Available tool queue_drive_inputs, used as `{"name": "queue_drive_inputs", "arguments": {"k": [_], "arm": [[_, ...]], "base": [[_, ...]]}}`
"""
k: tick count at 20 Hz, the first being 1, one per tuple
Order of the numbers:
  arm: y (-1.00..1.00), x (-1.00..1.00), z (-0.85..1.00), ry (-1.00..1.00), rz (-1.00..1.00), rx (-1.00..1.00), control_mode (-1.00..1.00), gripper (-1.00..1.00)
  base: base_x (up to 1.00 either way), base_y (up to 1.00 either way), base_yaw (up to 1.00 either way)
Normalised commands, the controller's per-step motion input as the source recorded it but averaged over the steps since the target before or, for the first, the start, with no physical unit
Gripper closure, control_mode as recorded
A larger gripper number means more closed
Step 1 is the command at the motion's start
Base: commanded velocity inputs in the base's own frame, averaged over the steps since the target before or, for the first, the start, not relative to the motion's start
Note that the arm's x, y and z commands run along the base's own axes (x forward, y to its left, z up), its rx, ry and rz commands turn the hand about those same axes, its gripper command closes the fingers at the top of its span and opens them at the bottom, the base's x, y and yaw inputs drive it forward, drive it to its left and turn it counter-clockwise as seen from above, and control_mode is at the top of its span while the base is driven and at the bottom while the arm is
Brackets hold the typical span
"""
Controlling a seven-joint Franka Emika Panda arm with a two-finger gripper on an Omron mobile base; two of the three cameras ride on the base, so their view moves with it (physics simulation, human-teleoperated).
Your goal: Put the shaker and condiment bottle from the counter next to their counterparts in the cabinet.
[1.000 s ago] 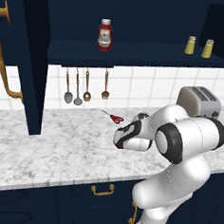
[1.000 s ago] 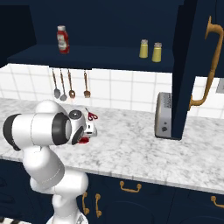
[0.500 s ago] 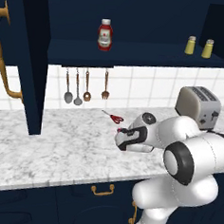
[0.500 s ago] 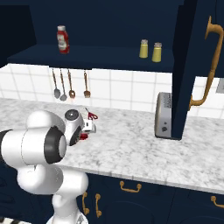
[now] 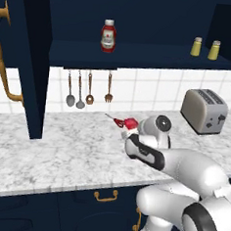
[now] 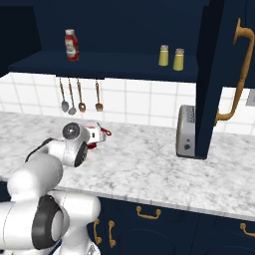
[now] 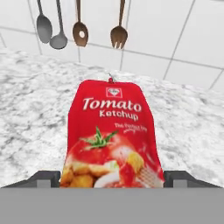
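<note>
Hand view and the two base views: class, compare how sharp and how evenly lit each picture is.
Hand view: the condiment bottle is close and its "Tomato Ketchup" lettering readable, evenly lit with no glare. Left base view: the cabinet interior is dark, and the ketchup bottle label is too small to read. Right base view: the toaster stands partly behind the dark door.

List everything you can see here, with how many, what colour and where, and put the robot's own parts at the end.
condiment bottle: one, red, held between the finger tips
ketchup bottle: one, red with white label, cabinet shelf, left
shakers: two, yellow, cabinet shelf, right
cabinet: one, navy, above the counter
utensils: four, hanging on the tiled wall
toaster: one, silver, right on the counter
scissors: one, red-handled, beside the condiment bottle
counter: one, grey marble
hand: one, closed, low around the condiment bottle
</note>
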Motion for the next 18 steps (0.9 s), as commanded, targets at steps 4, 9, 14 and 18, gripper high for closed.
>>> {"name": "queue_drive_inputs", "arguments": {"k": [4,9,14,18], "arm": [[0.00,-0.31,0.71,-0.16,0.00,0.00,-1.00,1.00],[0.00,-0.45,0.75,-0.19,0.00,0.00,-1.00,1.00],[0.00,-0.41,0.83,-0.20,0.00,0.00,-1.00,1.00],[0.00,-0.23,0.85,-0.18,0.00,0.00,-1.00,1.00]], "base": [[0.00,0.00,0.00],[0.00,0.00,0.00],[0.00,0.00,0.00],[0.00,0.00,0.00]]}}
